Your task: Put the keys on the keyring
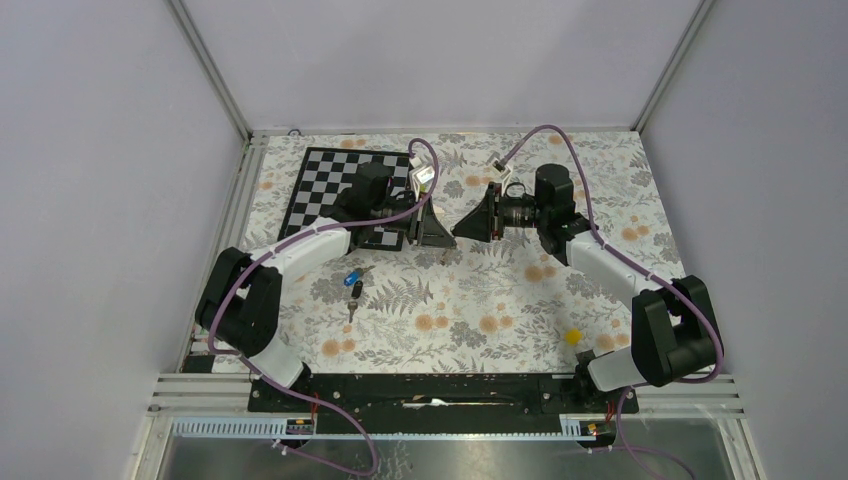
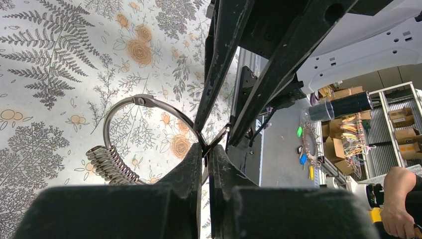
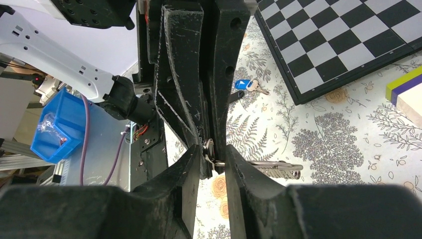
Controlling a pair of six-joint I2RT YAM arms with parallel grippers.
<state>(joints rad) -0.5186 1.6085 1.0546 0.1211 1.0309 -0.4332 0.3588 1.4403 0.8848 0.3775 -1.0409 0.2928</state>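
Observation:
The keyring [image 2: 124, 107], a thin silvery wire ring with a fan of small metal pieces [image 2: 110, 164], hangs above the flowered table between my two grippers. My left gripper [image 2: 207, 152] is shut on the ring's wire. My right gripper [image 3: 214, 155] faces it and is part open around the ring's clasp end [image 3: 209, 148]; the ring shows edge-on there [image 3: 268, 168]. In the top view the left gripper [image 1: 432, 232] and right gripper [image 1: 470, 224] meet tip to tip. The blue-headed key [image 1: 352, 279] and black-headed key [image 1: 356, 293] lie together on the table near the left arm.
A chessboard [image 1: 335, 175] lies at the back left. A small yellow block [image 1: 572, 337] sits near the right arm's base. A white box with a yellow and purple edge [image 3: 405, 89] lies beside the board. A metal rail [image 1: 240, 200] borders the left side.

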